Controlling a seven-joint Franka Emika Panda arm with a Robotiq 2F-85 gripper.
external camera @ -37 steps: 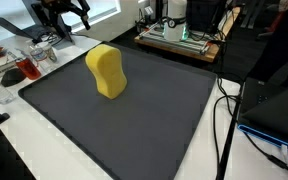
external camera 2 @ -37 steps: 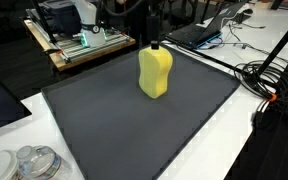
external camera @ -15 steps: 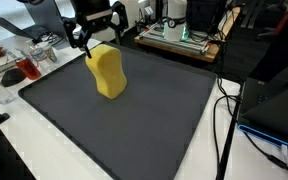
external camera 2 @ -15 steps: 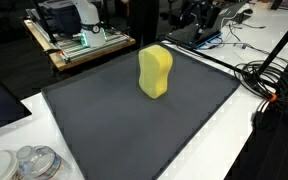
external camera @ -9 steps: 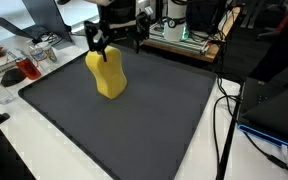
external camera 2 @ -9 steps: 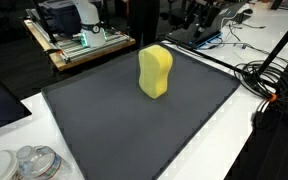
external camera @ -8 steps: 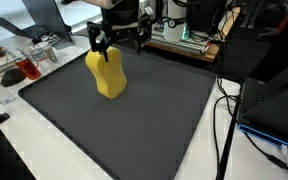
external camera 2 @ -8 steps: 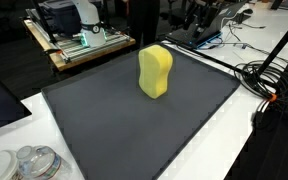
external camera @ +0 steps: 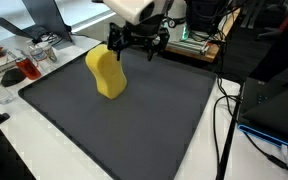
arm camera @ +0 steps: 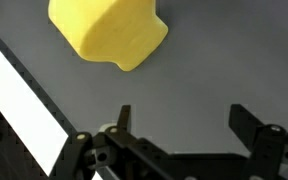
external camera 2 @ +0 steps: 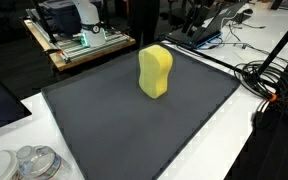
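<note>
At the edge of the white surface [external camera: 19, 150] stands something red that you cannot make out. What is in the clear tubs [external camera 2: 29, 162] is also unclear. Your hand [external camera: 137, 47] hovers with its fingers spread wide and nothing between them, just beside the top of the yellow sponge [external camera: 107, 72]. The sponge stands upright on the dark matte mat [external camera: 144, 120], waisted and round-edged. In the wrist view the frame cuts off the sponge's [arm camera: 109, 30] top.
</note>
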